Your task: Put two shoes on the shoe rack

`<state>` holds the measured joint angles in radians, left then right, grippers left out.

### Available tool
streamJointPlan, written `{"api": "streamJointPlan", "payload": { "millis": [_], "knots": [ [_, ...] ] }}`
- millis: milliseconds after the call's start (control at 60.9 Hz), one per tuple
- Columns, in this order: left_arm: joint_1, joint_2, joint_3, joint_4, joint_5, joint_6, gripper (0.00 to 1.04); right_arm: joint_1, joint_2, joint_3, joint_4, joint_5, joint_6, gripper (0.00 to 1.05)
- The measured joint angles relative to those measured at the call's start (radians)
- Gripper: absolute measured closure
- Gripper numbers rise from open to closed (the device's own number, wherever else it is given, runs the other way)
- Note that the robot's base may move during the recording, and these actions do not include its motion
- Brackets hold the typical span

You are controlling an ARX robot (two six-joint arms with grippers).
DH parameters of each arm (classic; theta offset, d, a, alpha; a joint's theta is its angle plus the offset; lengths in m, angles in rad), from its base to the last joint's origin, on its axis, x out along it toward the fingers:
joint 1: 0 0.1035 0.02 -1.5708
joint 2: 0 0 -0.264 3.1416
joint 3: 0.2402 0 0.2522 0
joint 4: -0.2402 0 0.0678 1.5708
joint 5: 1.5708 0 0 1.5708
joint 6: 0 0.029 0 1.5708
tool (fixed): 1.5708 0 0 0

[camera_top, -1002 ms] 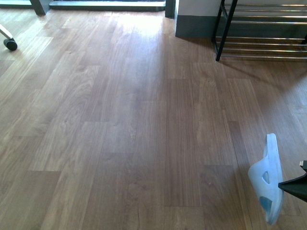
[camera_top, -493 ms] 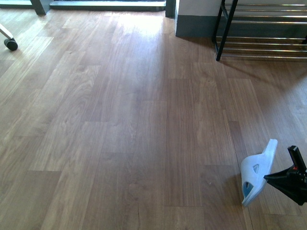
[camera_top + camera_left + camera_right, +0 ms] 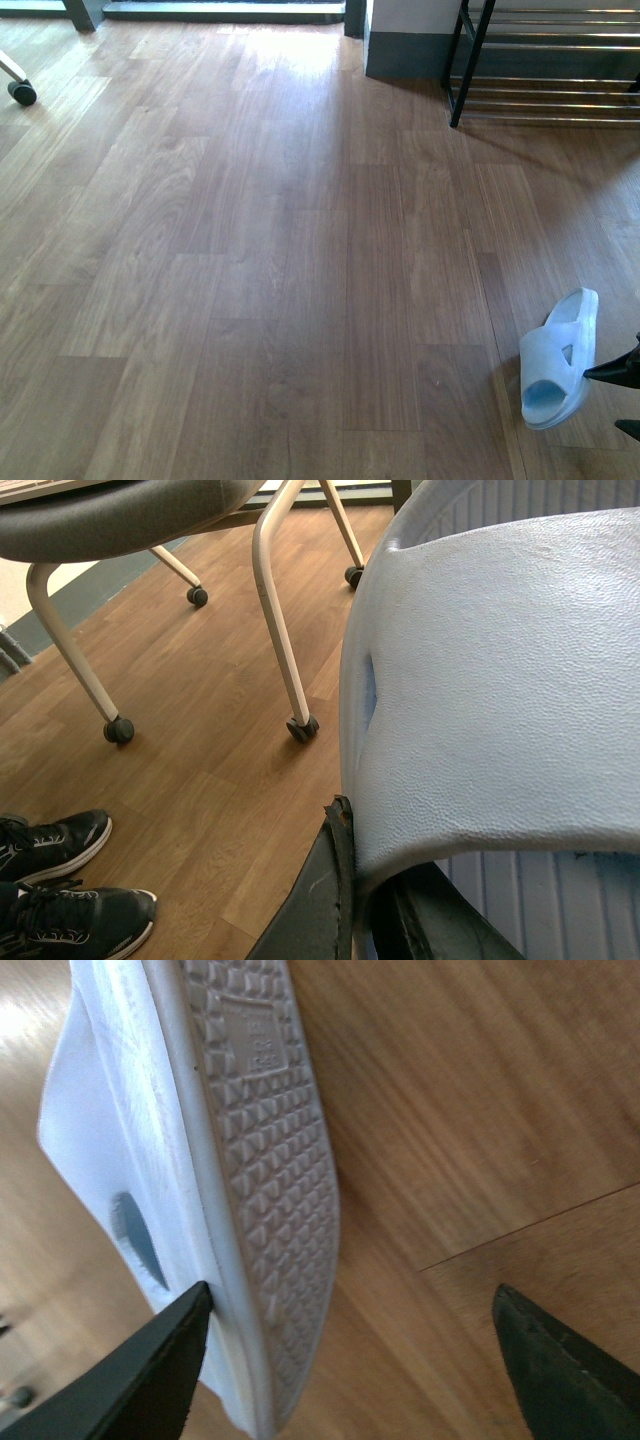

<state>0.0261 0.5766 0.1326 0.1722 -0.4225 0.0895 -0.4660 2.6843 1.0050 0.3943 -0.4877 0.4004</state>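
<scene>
Right gripper [image 3: 352, 1298] gapes wide beside one slide [image 3: 262, 1140] (sole stamp illegible); left gripper [image 3: 378, 912] clamps the other slide [image 3: 500, 680].

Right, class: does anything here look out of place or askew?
Yes. One pale blue slide lies on the floor, far from the shoe rack, tipped so its tread faces the open right claw. The left claw holds the other slide.

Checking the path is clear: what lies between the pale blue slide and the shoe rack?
Only bare wooden floor separates the slide from the shoe rack, as the front view shows.
</scene>
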Motion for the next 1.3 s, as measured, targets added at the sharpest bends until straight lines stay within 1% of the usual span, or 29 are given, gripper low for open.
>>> {"api": "streamJointPlan", "payload": {
  "millis": [16,33,66,115,148,197,279,345,378,411,427,460,476,509,526,591,657,706,723,788,821,871,936,953,969,1068,1117,1298],
  "knots": [
    [0.0,0.0,0.0,0.0,0.0,0.0,1.03,-0.004,-0.003,0.003,-0.008,0.031,-0.033,0.18],
    [0.0,0.0,0.0,0.0,0.0,0.0,1.03,-0.005,-0.004,0.003,-0.008,0.031,-0.033,0.17],
    [0.0,0.0,0.0,0.0,0.0,0.0,1.03,-0.011,-0.011,0.006,-0.022,0.059,-0.06,0.12],
    [0.0,0.0,0.0,0.0,0.0,0.0,1.03,-0.023,-0.023,0.008,-0.026,0.097,-0.089,0.07],
    [0.0,0.0,0.0,0.0,0.0,0.0,1.03,-0.028,-0.033,0.013,-0.034,0.113,-0.111,0.08],
    [0.0,0.0,0.0,0.0,0.0,0.0,1.03,-0.039,-0.06,0.013,-0.045,0.106,-0.133,0.1],
    [0.0,0.0,0.0,0.0,0.0,0.0,1.03,-0.049,-0.175,-0.018,-0.063,0.044,-0.174,0.09],
    [0.0,0.0,0.0,0.0,0.001,0.0,1.03,-0.026,-0.306,-0.048,-0.092,0.0,-0.211,0.09],
    [0.0,0.0,0.0,0.0,0.0,0.0,1.03,0.001,-0.375,-0.069,-0.1,0.016,-0.245,0.09],
    [0.0,0.0,0.0,0.0,0.0,0.0,1.03,0.033,-0.437,-0.101,-0.099,0.066,-0.312,0.09],
    [0.0,0.0,0.0,0.0,0.0,0.0,1.03,0.056,-0.469,-0.132,-0.078,0.109,-0.37,0.09],
    [0.0,0.0,0.0,0.0,0.0,0.0,1.03,0.084,-0.497,-0.175,-0.041,0.164,-0.478,0.09],
    [0.0,0.0,0.0,0.0,0.0,0.0,1.03,0.088,-0.499,-0.18,-0.035,0.164,-0.478,0.09],
    [0.0,0.0,0.0,0.0,0.0,0.0,1.03,0.111,-0.504,-0.224,0.021,0.222,-0.574,0.09],
    [0.0,0.0,0.0,0.0,0.0,0.0,1.03,0.12,-0.502,-0.241,0.042,0.23,-0.624,0.09],
    [0.0,0.0,0.0,0.0,0.0,0.0,1.03,0.146,-0.468,-0.301,0.138,0.247,-0.745,0.09],
    [0.0,0.0,0.0,0.0,0.0,0.0,1.03,0.167,-0.423,-0.344,0.266,0.229,-0.834,0.09],
    [0.0,0.0,0.0,0.0,0.001,0.0,1.03,0.181,-0.386,-0.36,0.358,0.185,-0.908,0.09],
    [0.0,0.0,0.0,0.0,0.001,0.0,1.03,0.183,-0.381,-0.361,0.369,0.185,-0.908,0.09],
    [0.0,0.0,0.0,0.0,0.0,0.0,1.03,0.209,-0.322,-0.356,0.454,0.123,-1.024,0.09],
    [0.0,0.0,0.0,0.0,0.0,0.0,1.03,0.221,-0.299,-0.343,0.429,0.089,-1.11,0.09],
    [0.0,0.0,0.0,0.0,0.0,0.0,1.03,0.226,-0.28,-0.328,0.361,0.064,-1.208,0.09],
    [0.0,0.0,0.0,0.0,0.0,0.0,1.03,0.222,-0.27,-0.306,0.253,0.062,-1.326,0.09],
    [0.0,0.0,0.0,0.0,0.0,0.0,1.03,0.222,-0.27,-0.304,0.243,0.062,-1.326,0.09],
    [0.0,0.0,0.0,0.0,0.0,0.0,1.03,0.219,-0.269,-0.295,0.206,0.064,-1.37,0.09],
    [0.0,0.0,0.0,0.0,0.0,0.0,1.03,0.208,-0.268,-0.252,0.074,0.076,-1.482,0.09],
    [0.0,0.0,0.0,0.0,0.0,0.0,1.03,0.201,-0.262,-0.215,-0.005,0.082,-1.563,0.09],
    [0.0,0.0,0.0,0.0,0.0,0.0,1.03,0.192,-0.198,-0.114,-0.095,0.103,-1.718,0.09]
  ]
}}
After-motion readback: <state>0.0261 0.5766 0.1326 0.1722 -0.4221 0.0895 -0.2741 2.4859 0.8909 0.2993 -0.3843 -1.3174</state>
